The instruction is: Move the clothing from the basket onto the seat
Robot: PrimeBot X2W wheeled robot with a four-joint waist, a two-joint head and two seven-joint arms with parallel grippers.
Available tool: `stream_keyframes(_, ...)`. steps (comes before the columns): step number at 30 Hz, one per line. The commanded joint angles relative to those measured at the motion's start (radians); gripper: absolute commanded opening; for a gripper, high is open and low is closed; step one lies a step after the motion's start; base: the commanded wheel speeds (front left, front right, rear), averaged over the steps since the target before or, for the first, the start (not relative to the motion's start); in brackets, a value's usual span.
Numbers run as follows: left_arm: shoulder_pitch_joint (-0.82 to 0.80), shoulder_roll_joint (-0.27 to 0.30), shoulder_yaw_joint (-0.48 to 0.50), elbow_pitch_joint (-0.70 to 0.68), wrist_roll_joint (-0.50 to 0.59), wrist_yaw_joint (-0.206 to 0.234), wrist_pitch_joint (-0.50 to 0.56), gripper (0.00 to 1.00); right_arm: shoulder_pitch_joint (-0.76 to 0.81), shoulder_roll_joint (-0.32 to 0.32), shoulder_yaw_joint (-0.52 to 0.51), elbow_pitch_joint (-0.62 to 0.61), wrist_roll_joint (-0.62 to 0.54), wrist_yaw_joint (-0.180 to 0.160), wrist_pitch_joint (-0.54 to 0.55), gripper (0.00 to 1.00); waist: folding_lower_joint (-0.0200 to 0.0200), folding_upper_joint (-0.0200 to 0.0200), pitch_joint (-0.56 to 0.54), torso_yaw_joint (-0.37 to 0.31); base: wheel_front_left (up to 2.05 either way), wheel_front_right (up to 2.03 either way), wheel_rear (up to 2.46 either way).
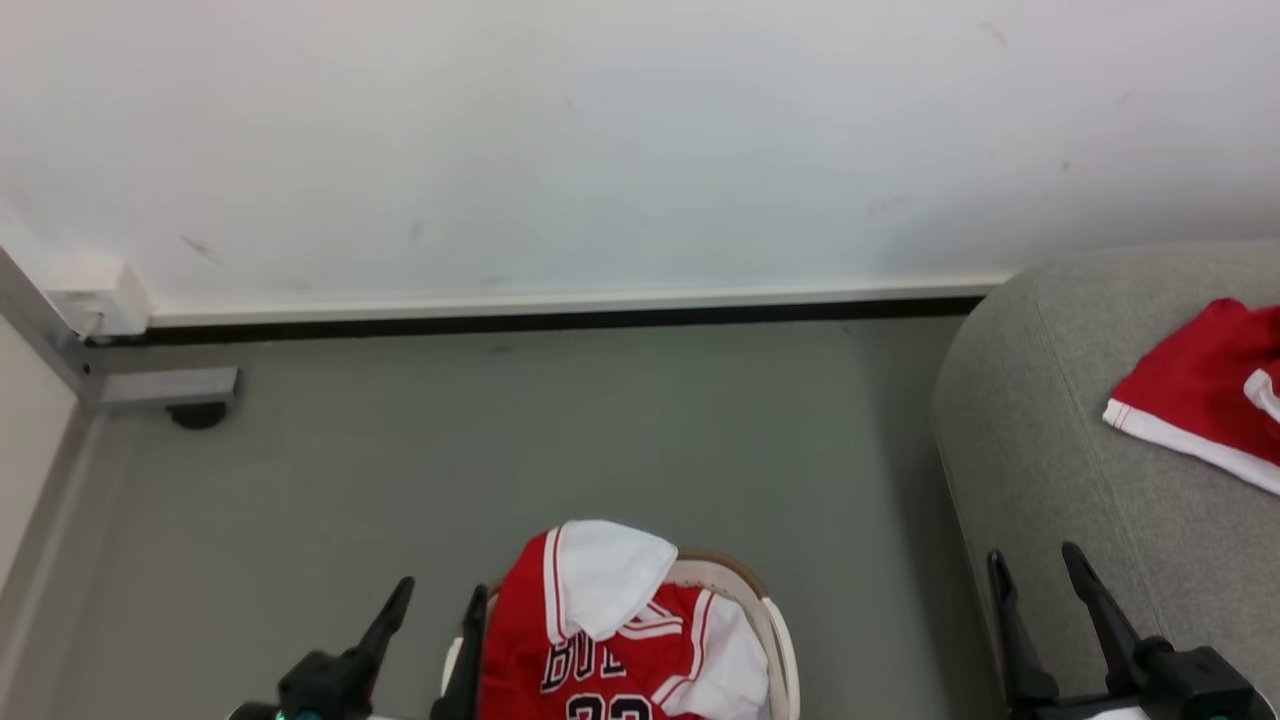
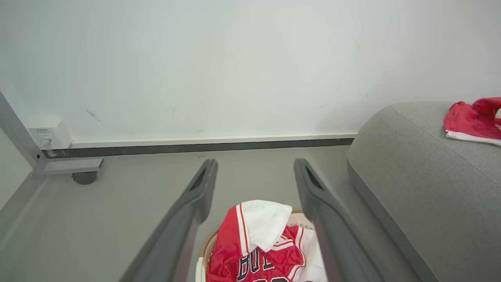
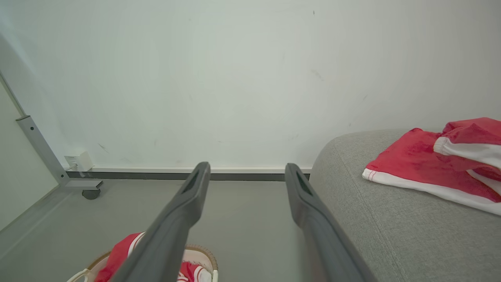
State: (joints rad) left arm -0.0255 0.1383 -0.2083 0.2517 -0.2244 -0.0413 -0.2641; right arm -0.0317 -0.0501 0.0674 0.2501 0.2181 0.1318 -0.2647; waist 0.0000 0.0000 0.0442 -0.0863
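A red-and-white jersey (image 1: 620, 640) with dark-outlined white lettering fills the white basket (image 1: 770, 620) at the bottom centre of the head view; the same jersey (image 2: 262, 243) shows between my left fingers in the left wrist view. A second red garment (image 1: 1205, 390) with white trim lies on the grey sofa (image 1: 1050, 440) at the right. My left gripper (image 1: 438, 605) stands open just left of the basket, its right finger at the jersey's edge. Beside the sofa's rounded edge my right gripper (image 1: 1035, 565) is open and holds nothing.
Grey floor (image 1: 560, 440) runs from the basket to a white wall with a dark skirting strip (image 1: 560, 322). A grey metal frame leg on a castor (image 1: 197, 413) and a small white box (image 1: 95, 290) sit at the far left.
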Motion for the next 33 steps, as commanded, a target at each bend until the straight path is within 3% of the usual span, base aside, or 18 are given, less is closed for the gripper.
stream_keyframes(1, -0.033, 0.001, -0.009, 0.019, 0.024, -0.009, -0.001, 1.0, -0.023, -0.001, 0.005, -0.012, 0.006, -0.002, 0.001, 1.0, 0.0, 0.0, 0.039, -0.02, 0.0, 0.0, 0.0)
stream_keyframes(21, -0.545, 0.065, -0.109, 0.493, 0.134, -0.062, 0.075, 1.0, -0.211, 0.0, 0.098, -0.1, 0.102, -0.002, 0.001, 1.0, 0.0, 0.0, 0.474, -0.201, 0.0, 0.0, 0.0)
stream_keyframes(33, -0.708, 0.067, -0.29, 0.684, 0.212, -0.087, 0.122, 1.0, -0.305, 0.0, 0.096, -0.192, 0.134, -0.002, 0.001, 1.0, 0.0, 0.0, 0.712, -0.24, 0.0, 0.0, 0.0)
